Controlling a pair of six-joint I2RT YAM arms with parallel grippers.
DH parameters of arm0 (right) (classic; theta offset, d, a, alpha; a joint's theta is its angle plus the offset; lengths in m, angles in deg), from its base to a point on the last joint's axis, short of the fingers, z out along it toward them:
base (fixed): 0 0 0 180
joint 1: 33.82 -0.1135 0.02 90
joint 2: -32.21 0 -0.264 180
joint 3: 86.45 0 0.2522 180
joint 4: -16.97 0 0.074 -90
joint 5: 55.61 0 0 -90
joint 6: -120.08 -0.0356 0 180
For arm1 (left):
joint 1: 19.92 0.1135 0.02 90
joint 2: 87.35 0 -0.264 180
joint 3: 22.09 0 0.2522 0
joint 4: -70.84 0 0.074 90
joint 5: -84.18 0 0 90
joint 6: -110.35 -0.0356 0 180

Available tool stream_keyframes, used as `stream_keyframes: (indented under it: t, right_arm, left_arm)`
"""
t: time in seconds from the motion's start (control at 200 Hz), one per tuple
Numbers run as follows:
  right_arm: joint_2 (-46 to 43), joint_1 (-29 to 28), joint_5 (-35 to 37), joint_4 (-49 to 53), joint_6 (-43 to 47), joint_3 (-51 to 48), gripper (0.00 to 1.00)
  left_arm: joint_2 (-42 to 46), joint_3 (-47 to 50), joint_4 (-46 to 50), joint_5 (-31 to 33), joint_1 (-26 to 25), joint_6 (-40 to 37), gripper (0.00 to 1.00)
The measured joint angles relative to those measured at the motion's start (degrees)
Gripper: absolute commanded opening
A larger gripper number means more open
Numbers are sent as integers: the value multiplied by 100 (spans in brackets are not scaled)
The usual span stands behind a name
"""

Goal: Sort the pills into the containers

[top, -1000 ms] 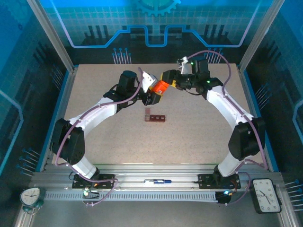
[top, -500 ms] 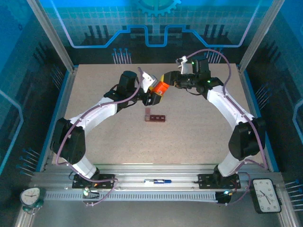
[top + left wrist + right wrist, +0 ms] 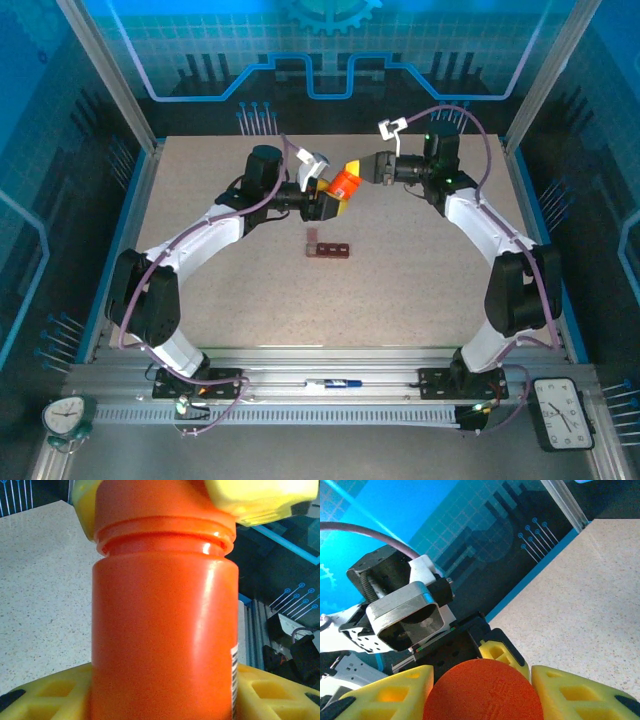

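Though nearby, containers [image 3: 329, 249] on table [image 3: 200, 290], apart from left hand [image 3: 334, 200].

We see that the orange bottle [image 3: 160, 630] is of smooth, glossy plastic with bright reflections, while its cap [image 3: 482, 695] looks matt and finely grained. The yellow fingers [image 3: 280, 710] are of dull plastic, and the table [image 3: 420, 300] has a matt, speckled surface like stone.

place: probably robot lab cell | evidence: aluminium frame [image 3: 280, 362], blue printed panels [image 3: 200, 40], clocks [image 3: 565, 412]
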Motion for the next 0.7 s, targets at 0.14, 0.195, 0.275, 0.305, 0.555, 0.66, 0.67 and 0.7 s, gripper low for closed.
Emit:
stream_keyframes:
  t: [0.14,0.195,0.275,0.305,0.555,0.66,0.67,0.7]
  right_arm:
    - [0,2,-28,-225,-149,-90,39]
    - [-13,2,9,-120,-76,-85,38]
    - [-83,0,153,323,221,-39,38]
    - [-105,-9,212,522,348,15,38]
    - [-339,-50,1056,1969,1661,518,38]
    - [-396,-46,1266,2201,1932,518,39]
    - [-396,-46,1276,2210,1939,518,39]
    - [-396,-46,1307,2243,1969,518,39]
  left_arm:
    - [0,0,4,-44,7,15,20]
    - [0,0,11,-44,7,17,19]
    - [-2,0,50,-46,7,15,18]
    - [-2,0,61,-52,7,15,18]
    - [-7,0,138,-96,37,15,18]
    - [-7,-7,138,-114,90,15,18]
    - [-7,-7,140,-114,92,13,18]
    - [-7,-7,153,-114,101,13,18]
